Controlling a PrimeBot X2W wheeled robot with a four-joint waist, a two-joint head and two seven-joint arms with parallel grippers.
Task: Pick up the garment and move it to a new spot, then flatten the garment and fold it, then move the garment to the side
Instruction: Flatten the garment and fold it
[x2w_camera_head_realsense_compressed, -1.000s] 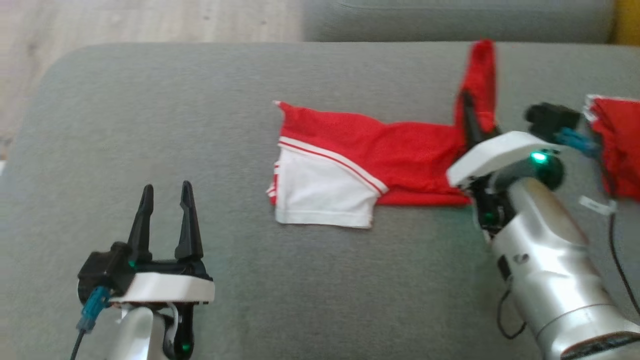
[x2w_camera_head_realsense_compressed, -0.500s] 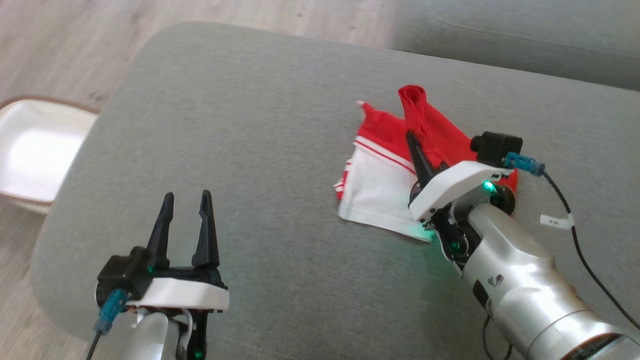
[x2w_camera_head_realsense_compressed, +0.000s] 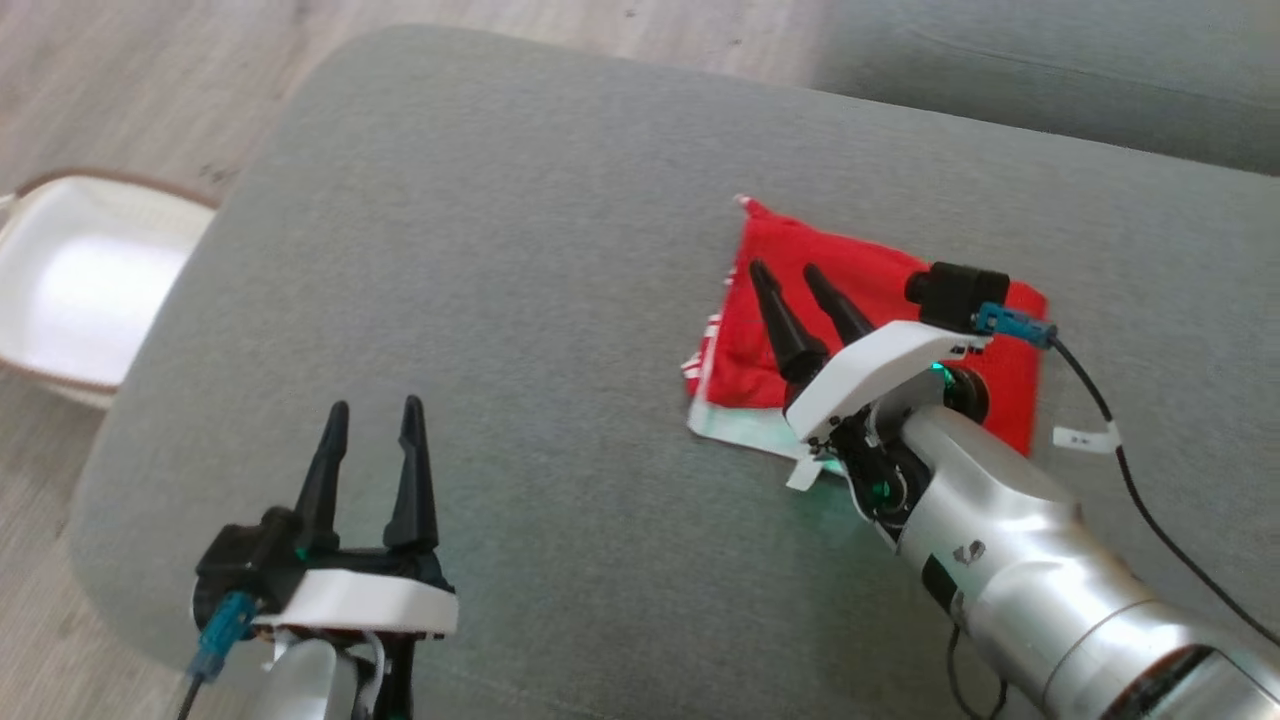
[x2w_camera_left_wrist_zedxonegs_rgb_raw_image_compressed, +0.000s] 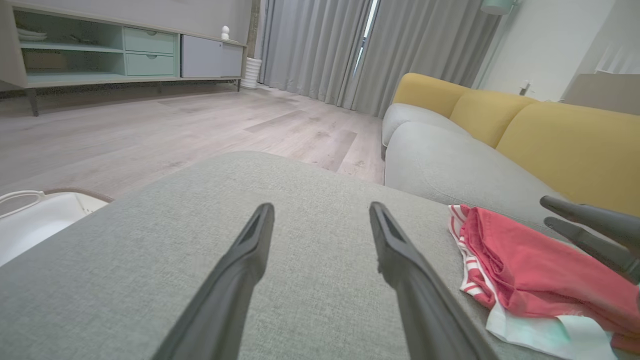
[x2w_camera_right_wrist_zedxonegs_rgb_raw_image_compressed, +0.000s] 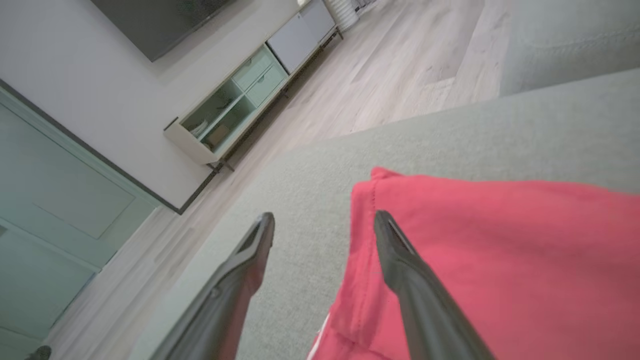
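grey cushion (x2w_camera_head_realsense_compressed: 500, 250) is my work surface. garment (x2w_camera_head_realsense_compressed: 850, 260) lies flat on its right half, red layer doubled over white, with a white edge peeking out on the near side. i judge the fold done. right gripper (x2w_camera_head_realsense_compressed: 785, 268) hangs just over the red, fingers spread, nothing pinched, so the cloth rests on its own. left gripper (x2w_camera_head_realsense_compressed: 375, 405) is spread too, parked over bare cushion well apart, out of the way. what's left: move it aside.
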